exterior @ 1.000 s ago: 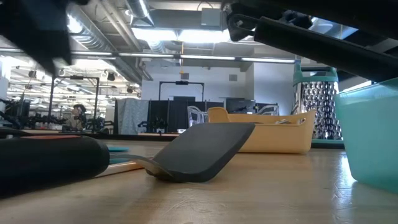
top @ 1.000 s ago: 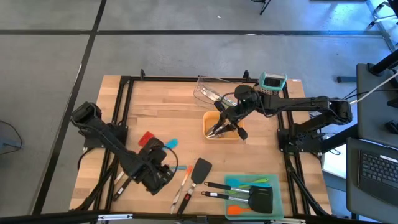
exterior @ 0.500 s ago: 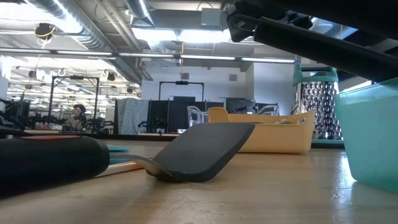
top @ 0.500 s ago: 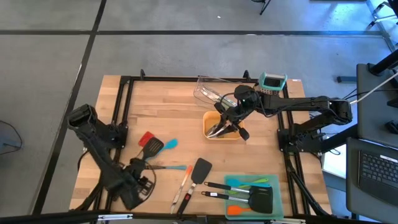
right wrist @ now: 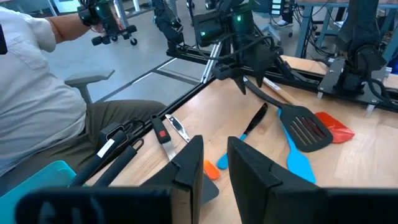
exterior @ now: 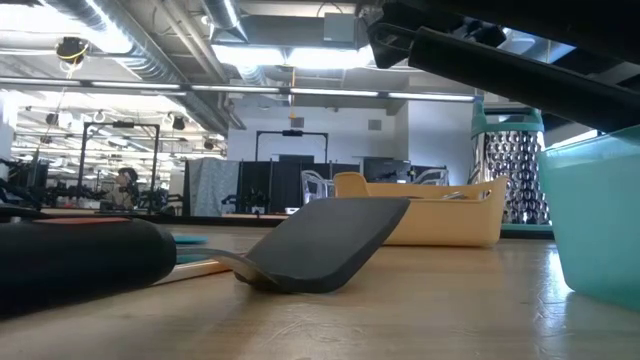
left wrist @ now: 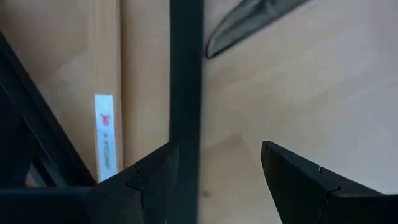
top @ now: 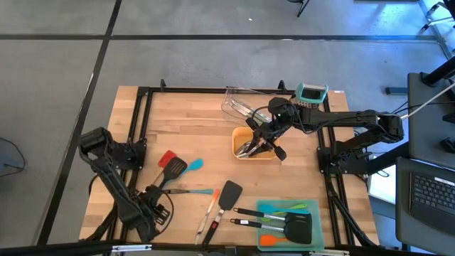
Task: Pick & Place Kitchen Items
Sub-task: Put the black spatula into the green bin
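Kitchen utensils lie on the wooden table: a red spatula [top: 167, 157], a black slotted spatula [top: 175, 169], a teal tool [top: 194, 164], a wide black spatula [top: 229, 193] [exterior: 330, 245] and a red-handled knife [top: 206, 227] [right wrist: 163, 134]. More utensils lie in the teal-green tray [top: 316, 226] and in the orange tray [top: 238, 135]. My left gripper [top: 156, 212] [left wrist: 217, 162] is open and empty, low over the table's near left corner beside the black frame bar [left wrist: 185, 93]. My right gripper [top: 264, 146] [right wrist: 214, 155] hovers over the orange tray, its fingers a narrow gap apart with nothing between them.
A clear tray [top: 238, 103] and a steel box grater with a teal top [top: 311, 92] [exterior: 513, 165] stand at the far side. A person in a white shirt [right wrist: 37, 93] sits beyond the table's near edge. Bare wood lies at the far left.
My left gripper has drawn back from above the utensils toward the table's near left corner, uncovering the black slotted spatula and a black-and-teal tool. The utensils have stayed where they were.
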